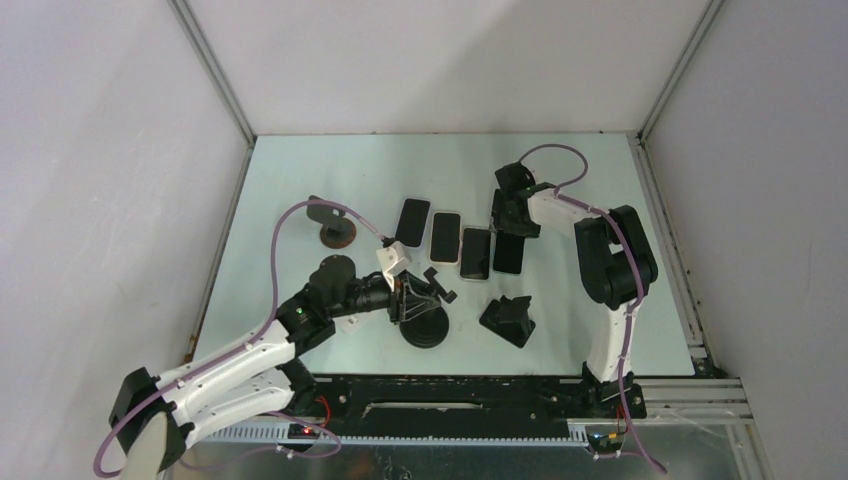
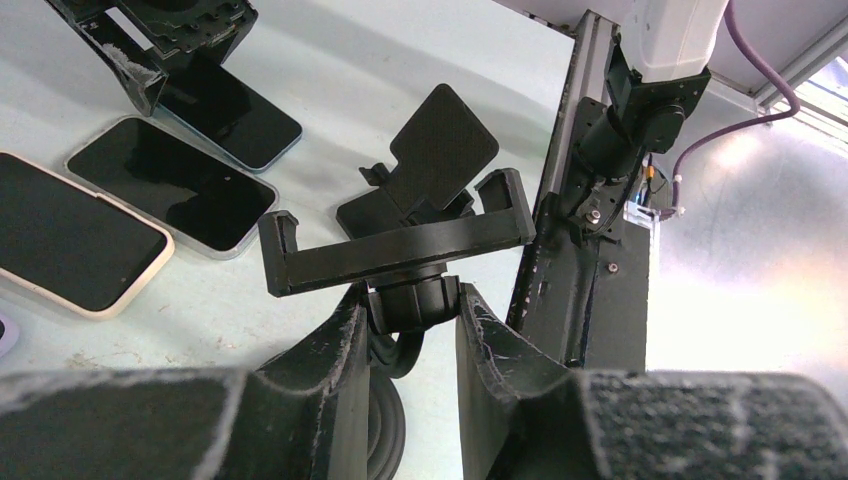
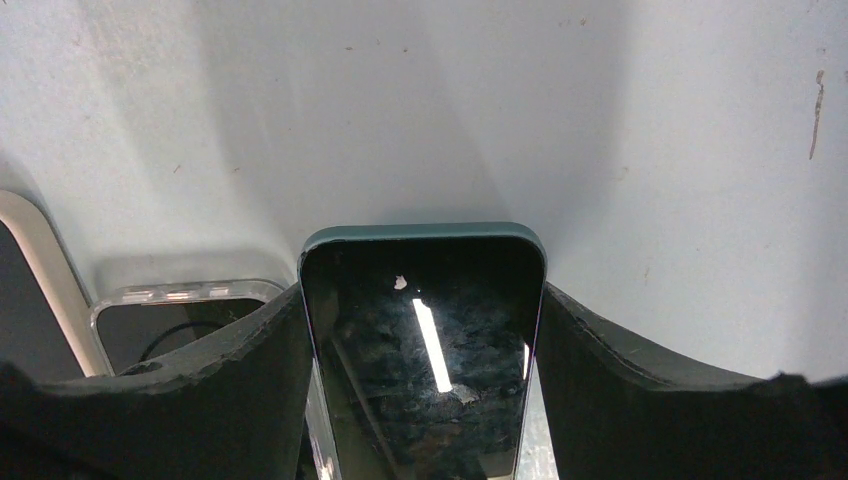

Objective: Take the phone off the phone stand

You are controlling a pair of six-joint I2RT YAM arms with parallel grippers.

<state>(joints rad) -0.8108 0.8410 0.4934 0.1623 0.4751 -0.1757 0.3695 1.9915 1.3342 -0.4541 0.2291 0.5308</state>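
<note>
Because the dark-screened, teal-edged phone (image 3: 425,370) was pinched only by its long edges, close to the pale tabletop (image 3: 650,120) and just beside a clear-cased phone (image 3: 190,310) lying there, it was judged that a tilted or early release could let it slip or land on that neighbour. The right claw (image 3: 425,305) was closed onto the phone's sides, apart from the black plastic clamp-arm phone stand (image 2: 400,250), whose cradle was seen empty. The left claw (image 2: 410,305) was clamped shut on that stand's neck, its fingers pressed against it from both sides.
</note>
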